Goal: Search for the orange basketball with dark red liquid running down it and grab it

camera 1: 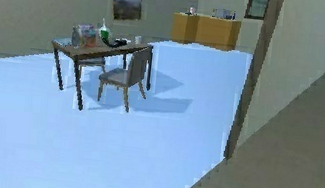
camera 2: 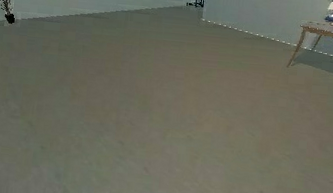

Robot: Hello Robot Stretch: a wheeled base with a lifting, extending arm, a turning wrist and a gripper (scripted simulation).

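While jaws' state can't be told, table [camera 1: 121, 47] w/ chair [camera 1: 125, 75] sits fwd, maybe cabinet [camera 1: 205, 32] beyond.

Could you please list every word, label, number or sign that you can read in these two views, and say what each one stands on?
No text can be read in either view.
The framed picture on the wall: too small to tell whether it bears any words.
The items on the wooden table: any labels are too small to read.
The things on the orange cabinet: too small to read.
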